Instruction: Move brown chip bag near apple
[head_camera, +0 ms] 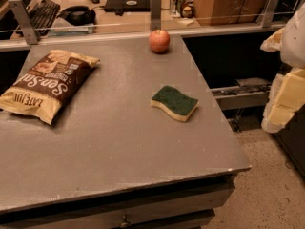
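Lying untouched by the left edge of the desk [119, 142], the brown chip bag [47, 85] leaves the whole move undone, the gripper [286, 94] hanging past the right edge, fully open, and the apple [159, 40] at the far edge well apart.

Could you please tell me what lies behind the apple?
Behind the apple the table ends; beyond stand a metal post and a desk with a laptop. The table edge right behind the apple is hidden. The gripper hangs beyond the table's right side.
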`<act>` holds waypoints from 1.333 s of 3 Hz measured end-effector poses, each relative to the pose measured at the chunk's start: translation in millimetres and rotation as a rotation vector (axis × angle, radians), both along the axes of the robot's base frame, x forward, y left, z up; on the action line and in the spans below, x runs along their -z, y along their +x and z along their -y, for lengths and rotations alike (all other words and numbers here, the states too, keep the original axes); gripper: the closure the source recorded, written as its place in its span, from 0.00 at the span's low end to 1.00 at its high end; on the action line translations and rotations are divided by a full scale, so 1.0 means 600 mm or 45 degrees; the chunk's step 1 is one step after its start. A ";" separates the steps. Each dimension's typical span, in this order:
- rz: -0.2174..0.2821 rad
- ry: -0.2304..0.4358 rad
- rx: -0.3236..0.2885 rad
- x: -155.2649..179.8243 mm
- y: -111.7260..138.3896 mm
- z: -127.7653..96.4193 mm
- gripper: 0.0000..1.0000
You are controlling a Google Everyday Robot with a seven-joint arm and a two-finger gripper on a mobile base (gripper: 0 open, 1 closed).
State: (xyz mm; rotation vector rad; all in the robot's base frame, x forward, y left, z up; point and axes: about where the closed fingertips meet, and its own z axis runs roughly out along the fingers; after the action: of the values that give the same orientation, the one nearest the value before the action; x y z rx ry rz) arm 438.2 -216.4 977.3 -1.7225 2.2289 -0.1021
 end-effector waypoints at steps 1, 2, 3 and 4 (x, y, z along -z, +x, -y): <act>0.000 0.000 0.000 0.000 0.000 0.000 0.00; 0.026 0.096 -0.097 0.015 0.025 -0.082 0.00; 0.051 0.300 -0.327 0.047 0.086 -0.302 0.00; 0.057 0.413 -0.460 0.056 0.112 -0.443 0.00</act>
State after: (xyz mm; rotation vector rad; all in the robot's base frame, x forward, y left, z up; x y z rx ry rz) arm 505.7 49.6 943.5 -1.8759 1.7501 0.2855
